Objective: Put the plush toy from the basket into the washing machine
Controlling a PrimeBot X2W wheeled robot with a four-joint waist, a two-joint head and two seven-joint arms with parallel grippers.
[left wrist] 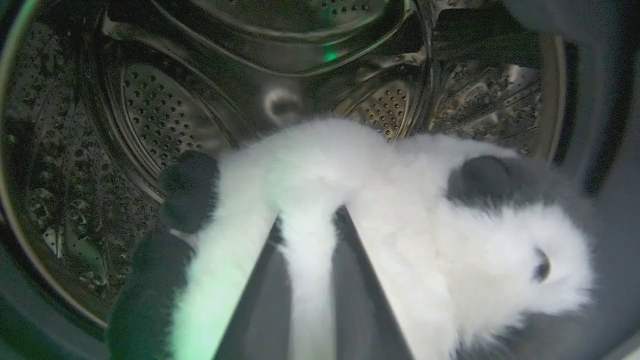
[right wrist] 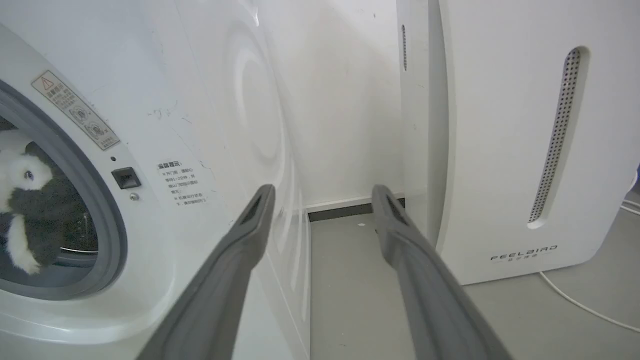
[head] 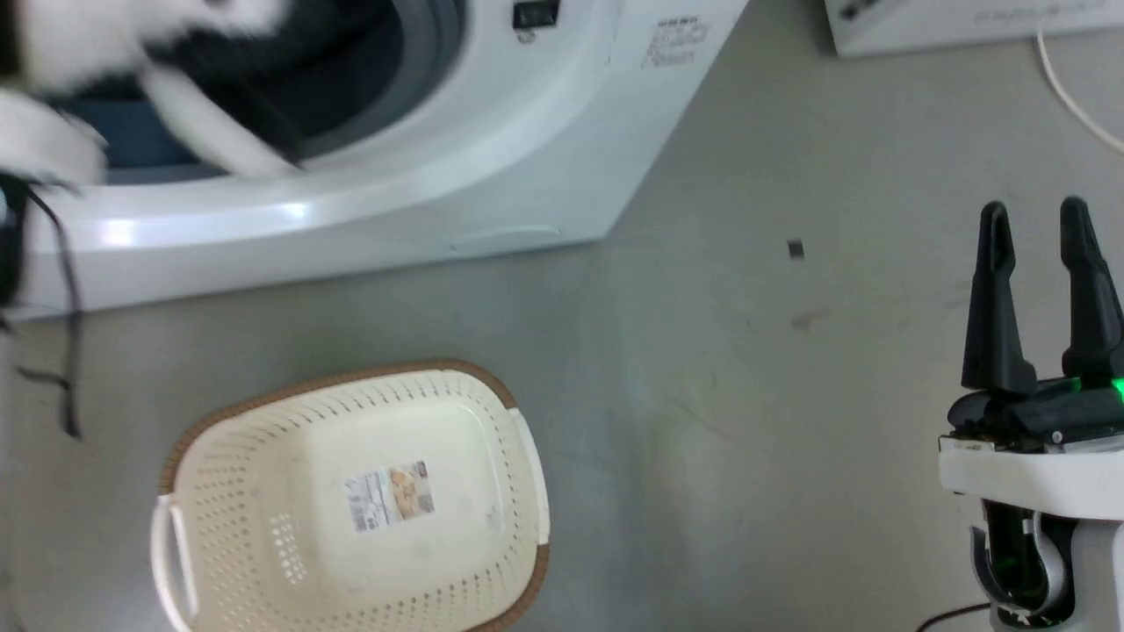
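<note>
left hand (left wrist: pixel 307 220) closed on the plush toy (left wrist: pixel 410 210), fur bunched between the two dark fingers (left wrist: pixel 245 300), tips buried in it; toy hangs from that grip at the mouth of the washing machine (head: pixel 492 132); steel drum (left wrist: pixel 165 115) lies straight ahead along the fingers and below the toy

toy's long axis runs across the fingers, not along them; head with dark eye to the wrist view's right, black limbs drooping to its left and down; from the right wrist view the toy (right wrist: pixel 25 200) sits inside the grey porthole ring, off the drum floor as far as I can tell

head view: toy (head: pixel 105 35) just a blur at upper left against the machine's opening; basket (head: pixel 334 379) on the floor (head: pixel 702 395) holds no toy, paper label (head: pixel 389 497) bare on its bottom

right hand (head: pixel 1033 211) open, holding nothing, well apart at lower right; it points at the gap between the machine (right wrist: pixel 200 100) and the white FEELBIRD unit (right wrist: pixel 500 150)

judgement: left arm is the only one in play; coming move turns on depth, toy past the gasket, so opening the fingers should drop it into the drum; risk: trailing limbs catch on the lip
</note>
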